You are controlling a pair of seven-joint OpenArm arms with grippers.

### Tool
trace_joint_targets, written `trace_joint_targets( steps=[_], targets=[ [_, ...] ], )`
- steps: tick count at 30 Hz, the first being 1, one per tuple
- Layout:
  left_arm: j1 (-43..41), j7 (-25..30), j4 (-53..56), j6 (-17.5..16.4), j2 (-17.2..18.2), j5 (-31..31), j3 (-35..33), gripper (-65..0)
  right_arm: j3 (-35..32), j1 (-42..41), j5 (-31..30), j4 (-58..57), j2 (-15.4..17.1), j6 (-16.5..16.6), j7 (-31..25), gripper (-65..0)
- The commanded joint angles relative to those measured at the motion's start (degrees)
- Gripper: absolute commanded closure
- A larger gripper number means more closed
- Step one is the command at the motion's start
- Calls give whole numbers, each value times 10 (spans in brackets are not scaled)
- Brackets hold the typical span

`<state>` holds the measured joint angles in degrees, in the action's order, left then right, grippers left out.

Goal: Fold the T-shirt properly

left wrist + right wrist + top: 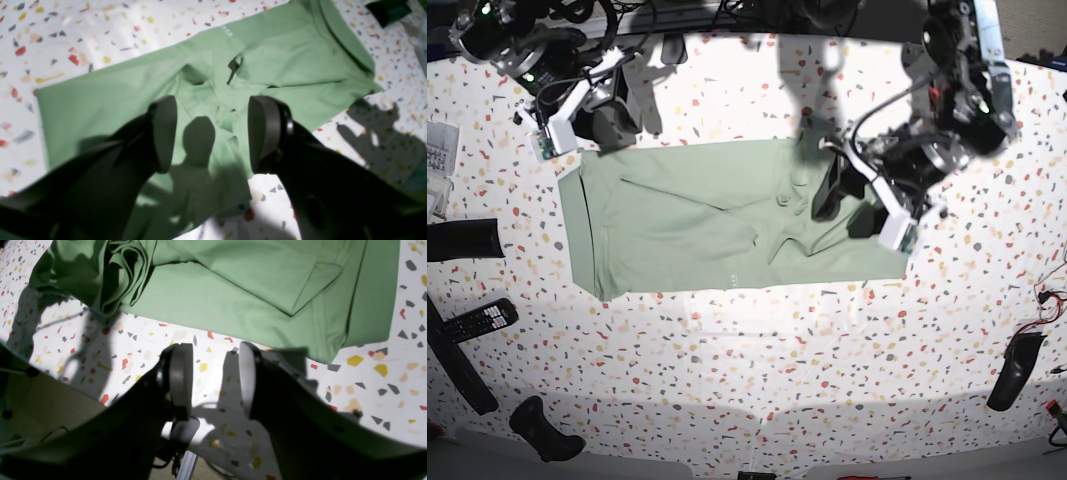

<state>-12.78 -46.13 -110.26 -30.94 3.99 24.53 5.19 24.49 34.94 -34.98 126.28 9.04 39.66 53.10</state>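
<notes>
Speckled terrazzo covers the counter (747, 340), white with red, yellow and grey chips. Across its far middle lies the T-shirt (697, 225), a broad band of pale sage green, already doubled lengthwise by the look of it, with a small white mark near its near edge. Its left end is squared off and fairly flat; a folded flap with a sharp corner lies over the layer beneath. Toward the right the cloth is rumpled, with a bunched ridge and dark creases.

The left pincer (211, 133) hangs over that rumpled right part, jaws apart with nothing between them, only cloth below. The right pincer (210, 373) is off the far-left corner over bare counter, jaws likewise parted and empty.

My reading: the fold is midway, between grasps. The next move likely calls for smoothing or pinching the right end cleanly, catching all layers, then carrying it across toward the left.
</notes>
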Motion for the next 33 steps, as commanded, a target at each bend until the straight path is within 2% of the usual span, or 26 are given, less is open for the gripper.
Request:
trace_joint_targets(
  steps=[1,3,7,10,17,21,23,26,29,33],
  targets=[
    [3,31,5,-1,0,4,-1,-309,2,0,-13,10,3,3,-12,-222],
    [3,54,38,-1,-3,-10,-5,-309,2,0,-13,10,3,3,-12,-222],
    [5,57,91,1,-3,-11,-38,-309,2,0,-13,10,3,3,-12,-222],
    [5,56,114,20,-3,-11,-80,-309,2,0,-13,10,4,3,-12,-222],
    [6,70,117,24,-3,-10,-170,-309,2,-10,-13,10,5,3,-12,-222],
    [8,70,116,24,-3,-18,-180,-309,2,-15,-13,10,5,3,-10,-222],
    [19,67,113,37,-3,-53,-179,-309,2,-15,-13,10,5,3,-10,-222],
    [40,63,92,83,-3,-115,-179,-309,2,-15,-13,10,5,3,-10,-222],
    [55,72,63,89,-1,-177,-179,-309,2,-15,-12,10,5,3,-10,-222],
    [64,107,45,89,6,-216,-179,-309,2,-16,-12,10,5,3,-10,-222]
  ],
)
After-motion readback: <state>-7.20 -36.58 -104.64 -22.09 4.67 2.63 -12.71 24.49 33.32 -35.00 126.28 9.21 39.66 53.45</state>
